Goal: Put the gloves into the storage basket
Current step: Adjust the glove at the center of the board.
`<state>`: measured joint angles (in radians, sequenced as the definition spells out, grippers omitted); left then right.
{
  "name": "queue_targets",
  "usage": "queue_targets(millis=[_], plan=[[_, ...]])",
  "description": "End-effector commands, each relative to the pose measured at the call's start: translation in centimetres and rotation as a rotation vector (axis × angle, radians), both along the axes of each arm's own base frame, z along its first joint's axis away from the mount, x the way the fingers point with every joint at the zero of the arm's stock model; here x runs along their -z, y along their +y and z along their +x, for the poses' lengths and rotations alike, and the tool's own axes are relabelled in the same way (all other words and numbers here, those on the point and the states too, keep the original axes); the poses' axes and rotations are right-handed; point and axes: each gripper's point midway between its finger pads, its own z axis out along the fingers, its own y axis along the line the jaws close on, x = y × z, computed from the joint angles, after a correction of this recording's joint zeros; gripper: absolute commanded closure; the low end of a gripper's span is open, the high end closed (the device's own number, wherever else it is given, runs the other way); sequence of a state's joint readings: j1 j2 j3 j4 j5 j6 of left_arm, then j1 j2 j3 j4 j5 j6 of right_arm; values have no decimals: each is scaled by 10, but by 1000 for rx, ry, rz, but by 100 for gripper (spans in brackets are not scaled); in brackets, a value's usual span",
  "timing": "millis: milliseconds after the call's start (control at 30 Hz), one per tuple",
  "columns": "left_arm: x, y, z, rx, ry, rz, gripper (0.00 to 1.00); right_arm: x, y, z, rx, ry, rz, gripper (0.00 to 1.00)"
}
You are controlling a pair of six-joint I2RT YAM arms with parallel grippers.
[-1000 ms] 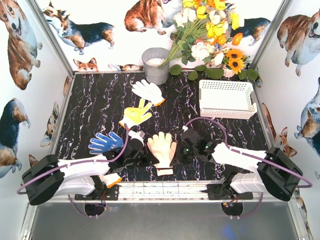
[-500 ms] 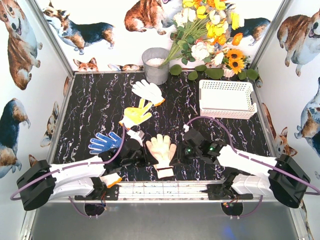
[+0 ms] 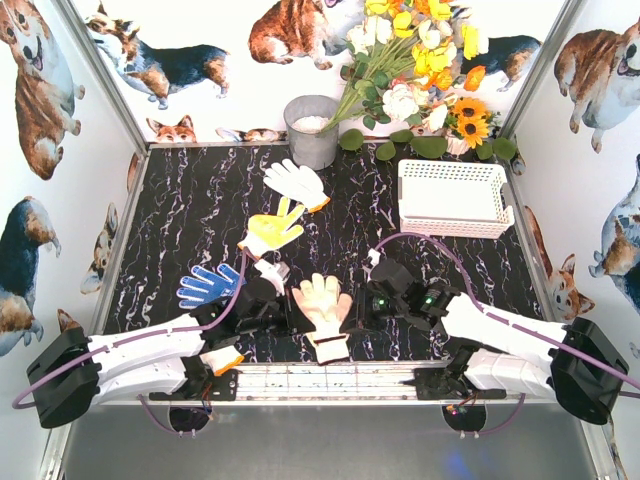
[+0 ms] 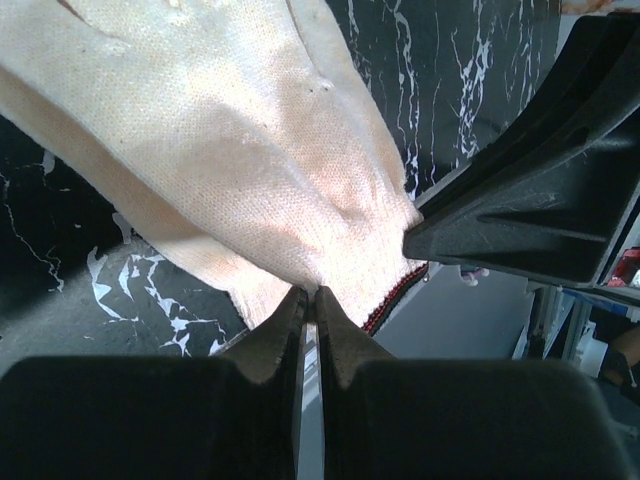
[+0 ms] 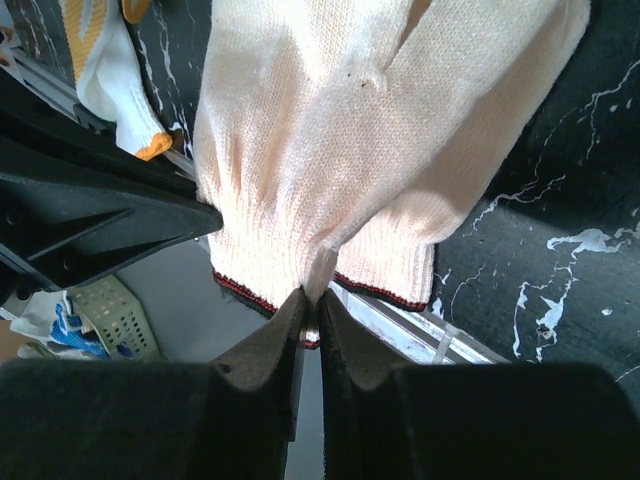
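Two pinches hold the beige glove (image 3: 322, 298) at lower centre: left gripper (image 4: 310, 296) and right gripper (image 5: 312, 302) both clamp its cuff. Better lift evenly, then carry it to the storage basket (image 3: 455, 226), upper right.

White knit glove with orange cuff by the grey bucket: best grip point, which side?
Probably best: pinch the orange cuff of the white knit glove, from above at its near-right end. It lies flat with fingers fanned far-left, so the cuff is its one compact edge.
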<state>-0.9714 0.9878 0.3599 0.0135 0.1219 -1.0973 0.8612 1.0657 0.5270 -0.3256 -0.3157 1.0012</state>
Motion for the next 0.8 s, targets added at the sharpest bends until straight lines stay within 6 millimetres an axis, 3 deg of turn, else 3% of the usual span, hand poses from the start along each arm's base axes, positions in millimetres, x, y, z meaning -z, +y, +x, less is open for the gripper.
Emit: queue_targets(millis=[0, 333, 767], plan=[[-8, -5, -11, 84, -7, -15, 100, -2, 0, -10, -33, 4, 7, 88], [4, -13, -31, 194, 57, -28, 100, 20, -4, -32, -113, 90, -40, 87], [31, -13, -47, 265, 131, 33, 100, 41, -2, -44, -173, 142, -111, 87]])
